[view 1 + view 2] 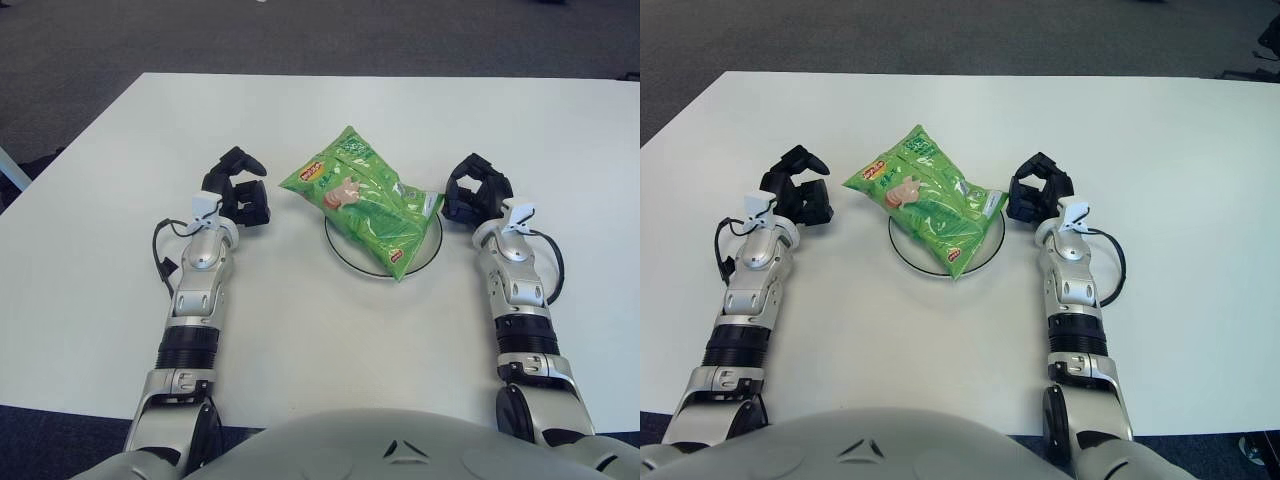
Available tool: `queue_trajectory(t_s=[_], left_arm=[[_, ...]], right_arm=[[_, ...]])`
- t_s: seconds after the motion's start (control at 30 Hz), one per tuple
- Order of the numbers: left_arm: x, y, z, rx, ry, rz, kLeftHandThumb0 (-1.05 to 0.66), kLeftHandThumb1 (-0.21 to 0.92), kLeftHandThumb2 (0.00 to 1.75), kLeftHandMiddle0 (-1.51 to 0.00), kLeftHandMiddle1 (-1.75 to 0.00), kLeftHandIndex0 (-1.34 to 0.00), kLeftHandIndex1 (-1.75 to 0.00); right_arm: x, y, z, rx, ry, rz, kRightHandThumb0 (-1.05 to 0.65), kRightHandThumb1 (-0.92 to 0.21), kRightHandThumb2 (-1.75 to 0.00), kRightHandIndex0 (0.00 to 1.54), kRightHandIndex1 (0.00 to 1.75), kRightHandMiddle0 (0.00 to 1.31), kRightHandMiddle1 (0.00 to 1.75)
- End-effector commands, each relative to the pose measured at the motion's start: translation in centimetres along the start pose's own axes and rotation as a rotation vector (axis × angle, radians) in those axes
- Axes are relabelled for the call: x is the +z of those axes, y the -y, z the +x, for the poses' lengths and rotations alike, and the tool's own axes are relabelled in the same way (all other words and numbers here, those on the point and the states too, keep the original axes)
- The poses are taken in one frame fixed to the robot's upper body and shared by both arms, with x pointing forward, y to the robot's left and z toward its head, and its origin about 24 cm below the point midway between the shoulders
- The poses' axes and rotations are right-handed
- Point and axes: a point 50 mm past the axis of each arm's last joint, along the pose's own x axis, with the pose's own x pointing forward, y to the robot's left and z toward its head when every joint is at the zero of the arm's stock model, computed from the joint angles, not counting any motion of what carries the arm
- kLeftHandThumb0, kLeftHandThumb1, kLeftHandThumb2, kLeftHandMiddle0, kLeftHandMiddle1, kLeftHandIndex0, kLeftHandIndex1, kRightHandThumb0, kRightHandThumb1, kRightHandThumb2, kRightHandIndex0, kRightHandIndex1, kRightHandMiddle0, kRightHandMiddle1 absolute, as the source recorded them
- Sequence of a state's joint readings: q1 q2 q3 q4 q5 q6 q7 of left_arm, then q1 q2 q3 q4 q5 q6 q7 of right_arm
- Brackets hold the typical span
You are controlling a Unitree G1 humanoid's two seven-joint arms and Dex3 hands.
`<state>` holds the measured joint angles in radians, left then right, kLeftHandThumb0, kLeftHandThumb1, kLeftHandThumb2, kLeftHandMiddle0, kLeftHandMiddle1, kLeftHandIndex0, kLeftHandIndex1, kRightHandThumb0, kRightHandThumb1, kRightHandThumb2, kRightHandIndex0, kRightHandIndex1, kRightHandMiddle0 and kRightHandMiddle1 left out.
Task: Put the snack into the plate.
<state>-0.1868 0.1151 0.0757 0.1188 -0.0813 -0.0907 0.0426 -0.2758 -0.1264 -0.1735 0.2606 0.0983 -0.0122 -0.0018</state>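
Observation:
A green snack bag (362, 196) lies across a white plate with a dark rim (431, 245) at the table's middle; its upper left end overhangs the plate's rim. My left hand (238, 190) is to the left of the bag, apart from it, fingers relaxed and holding nothing. My right hand (474, 190) is just to the right of the plate, close to the bag's right corner, fingers loosely curled and holding nothing.
The white table (320, 120) spreads around the plate, with its far edge against a dark carpet (300, 35). Cables loop beside both wrists (160, 255).

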Motion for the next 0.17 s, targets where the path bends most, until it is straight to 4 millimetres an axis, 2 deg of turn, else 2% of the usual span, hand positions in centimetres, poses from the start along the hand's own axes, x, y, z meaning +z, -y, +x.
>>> queue_trajectory(t_s=[0.0,0.13], left_arm=[[-2.55,0.3,-1.89,0.033,-0.113,-0.024,-0.52,0.22,1.43,-1.35,-1.75,-0.69,-1.75],[-2.53,0.38,-1.91,0.045,-0.121,-0.022,-0.52,0.22,1.43,-1.35,-1.75,-0.69,-1.75]], right_arm=[[-3.33,0.47,-1.75,-0.023,-0.142,0.009,-0.5,-0.26,-1.38,1.3,1.75,0.66,1.75],[-3.31,0.54,-1.75,-0.026,-0.143,0.01,-0.5,-0.26,-1.38,1.3,1.75,0.66,1.75]])
